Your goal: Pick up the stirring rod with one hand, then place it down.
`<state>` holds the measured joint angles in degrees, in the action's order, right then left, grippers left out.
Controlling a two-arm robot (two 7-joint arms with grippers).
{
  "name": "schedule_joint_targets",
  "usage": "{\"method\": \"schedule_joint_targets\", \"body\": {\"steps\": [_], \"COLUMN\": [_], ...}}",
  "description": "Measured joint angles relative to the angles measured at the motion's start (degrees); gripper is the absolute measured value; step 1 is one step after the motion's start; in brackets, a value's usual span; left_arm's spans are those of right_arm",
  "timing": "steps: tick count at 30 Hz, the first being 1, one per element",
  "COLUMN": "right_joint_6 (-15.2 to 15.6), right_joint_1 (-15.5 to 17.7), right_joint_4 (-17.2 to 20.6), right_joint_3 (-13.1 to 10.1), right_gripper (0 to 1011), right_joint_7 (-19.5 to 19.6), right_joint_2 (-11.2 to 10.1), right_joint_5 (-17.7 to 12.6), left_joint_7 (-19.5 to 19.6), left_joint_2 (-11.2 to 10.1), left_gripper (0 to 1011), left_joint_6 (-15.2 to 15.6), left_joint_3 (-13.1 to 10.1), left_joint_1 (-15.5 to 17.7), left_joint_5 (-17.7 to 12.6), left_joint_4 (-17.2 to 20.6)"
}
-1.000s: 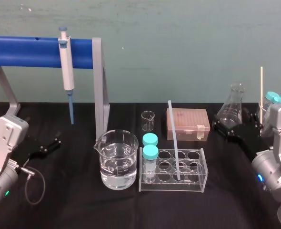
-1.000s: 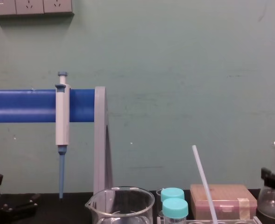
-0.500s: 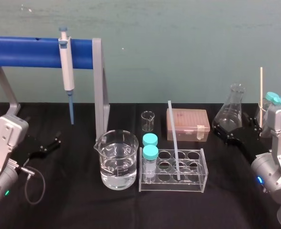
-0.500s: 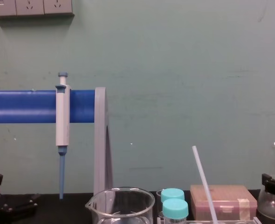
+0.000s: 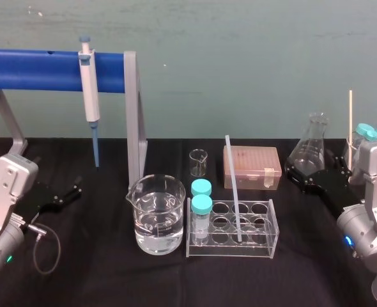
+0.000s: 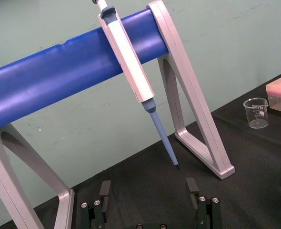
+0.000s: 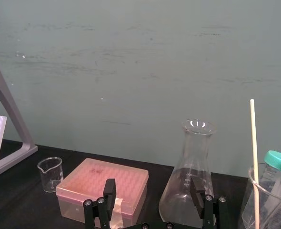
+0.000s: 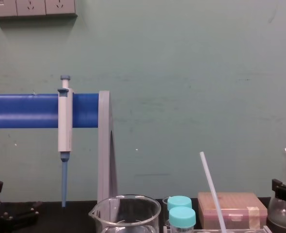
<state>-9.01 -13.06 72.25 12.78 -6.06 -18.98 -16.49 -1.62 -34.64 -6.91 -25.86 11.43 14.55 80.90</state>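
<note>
Left of right claw (image 7: 152,185), stirring rod (image 5: 232,188) leans, seemingly in rack (image 5: 259,249).

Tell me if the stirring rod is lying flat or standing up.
Standing, tilted: the stirring rod rests with its lower end in the clear rack, top leaning left.

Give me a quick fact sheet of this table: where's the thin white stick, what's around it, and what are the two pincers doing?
Rod: leaning in the clear rack, untouched
Rack: centre, also holds two teal-capped vials
Beaker: left of rack, holds clear liquid
Pipette: hangs on the blue bar
Left pincer: open, far left, holding nothing
Right pincer: open, by the flask, far from rod
</note>
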Motion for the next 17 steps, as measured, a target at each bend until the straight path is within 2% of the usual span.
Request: {"method": "schedule_joint_targets", "body": {"steps": [17], "right_joint_6": [-0.1], "right_joint_1": [0.0], "right_joint_4": [0.0], "right_joint_3": [0.0], "right_gripper": [1000], "right_joint_7": [-0.1], "right_joint_2": [0.0], "right_joint_5": [-0.1], "left_joint_7": [0.0], "left_joint_2": [0.0], "left_gripper": [1000], "left_joint_6": [0.0], "left_joint_3": [0.0], "left_joint_1": [0.0], "left_joint_5": [0.0], "left_joint_4": [0.0]}}
